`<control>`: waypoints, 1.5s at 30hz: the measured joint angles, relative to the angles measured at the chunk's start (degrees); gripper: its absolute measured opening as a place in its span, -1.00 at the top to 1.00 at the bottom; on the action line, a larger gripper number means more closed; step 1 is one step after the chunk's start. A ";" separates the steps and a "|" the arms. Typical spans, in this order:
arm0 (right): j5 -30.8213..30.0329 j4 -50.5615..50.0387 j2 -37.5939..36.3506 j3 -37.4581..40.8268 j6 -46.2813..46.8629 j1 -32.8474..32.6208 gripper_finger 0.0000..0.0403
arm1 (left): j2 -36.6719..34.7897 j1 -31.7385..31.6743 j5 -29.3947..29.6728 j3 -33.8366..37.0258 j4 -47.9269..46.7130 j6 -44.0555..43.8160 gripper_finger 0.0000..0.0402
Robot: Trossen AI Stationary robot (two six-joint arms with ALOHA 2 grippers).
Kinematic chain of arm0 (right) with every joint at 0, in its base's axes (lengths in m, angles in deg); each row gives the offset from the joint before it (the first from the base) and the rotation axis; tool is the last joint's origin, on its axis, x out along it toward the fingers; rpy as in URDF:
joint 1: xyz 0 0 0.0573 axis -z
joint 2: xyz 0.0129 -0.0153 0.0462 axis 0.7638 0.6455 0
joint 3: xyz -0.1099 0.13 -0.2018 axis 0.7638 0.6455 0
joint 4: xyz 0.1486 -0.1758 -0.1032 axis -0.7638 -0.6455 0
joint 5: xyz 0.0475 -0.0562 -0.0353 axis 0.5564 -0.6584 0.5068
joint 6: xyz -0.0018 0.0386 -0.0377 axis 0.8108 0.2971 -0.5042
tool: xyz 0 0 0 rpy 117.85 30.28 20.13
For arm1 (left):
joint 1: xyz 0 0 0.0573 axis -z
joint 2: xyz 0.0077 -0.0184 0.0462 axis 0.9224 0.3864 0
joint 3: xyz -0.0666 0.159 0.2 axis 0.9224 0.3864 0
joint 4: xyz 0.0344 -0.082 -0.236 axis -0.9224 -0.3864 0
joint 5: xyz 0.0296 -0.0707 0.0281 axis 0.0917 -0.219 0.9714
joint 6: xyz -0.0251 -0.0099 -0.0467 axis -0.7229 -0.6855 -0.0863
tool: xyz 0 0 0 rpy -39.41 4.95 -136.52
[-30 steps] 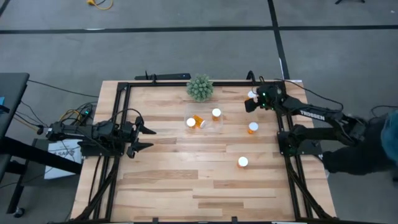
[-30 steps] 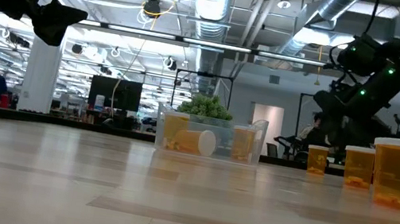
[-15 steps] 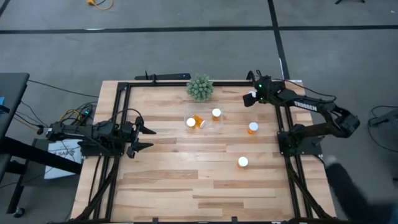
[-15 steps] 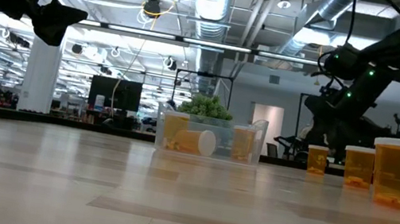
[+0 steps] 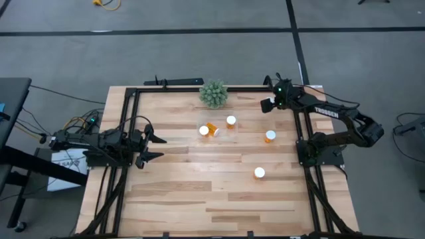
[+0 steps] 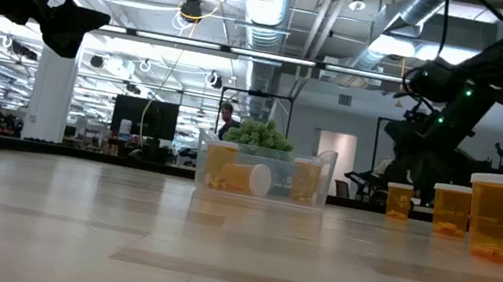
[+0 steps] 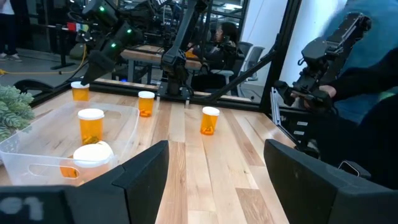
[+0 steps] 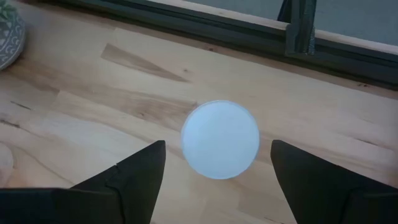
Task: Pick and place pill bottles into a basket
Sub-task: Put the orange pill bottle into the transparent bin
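- The left gripper (image 5: 154,147) is waiting at the tabletop's (image 5: 199,192) left edge, fingers spread around nothing.
- The basket (image 5: 219,131), well ahead of those fingers, is holding three pill bottles (image 5: 230,121), one lying down.
- The right gripper (image 8: 217,165) is hanging over a fourth bottle (image 8: 220,139), fingers spread wide, its white cap lying between them.
- Two more bottles (image 5: 269,136) are standing apart on open wood.

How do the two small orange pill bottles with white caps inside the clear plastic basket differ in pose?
The pill bottle at the basket's far side stands upright, cap up. The pill bottle next to it lies on its side, its orange body showing from above. Both sit within the clear basket and share the same orange body and white cap.
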 joint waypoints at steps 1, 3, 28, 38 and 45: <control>0.61 0.00 0.00 0.00 0.01 0.24 -0.42 | 0.00 0.00 0.00 0.00 0.00 0.00 -0.26; 1.58 0.22 0.36 0.00 0.01 0.48 -0.42 | 0.00 0.00 0.00 0.00 0.00 0.00 -0.26; 1.83 7.57 8.48 -0.67 -3.00 0.17 -0.29 | 0.00 0.00 0.00 0.01 0.00 0.00 -0.26; 1.83 5.98 10.03 -2.29 -3.03 -1.15 0.09 | 0.00 0.00 0.00 0.01 0.00 0.00 -0.26; 1.81 4.89 9.82 -5.14 -2.98 -2.64 -0.01 | 0.00 0.00 0.00 0.02 0.00 0.00 -0.26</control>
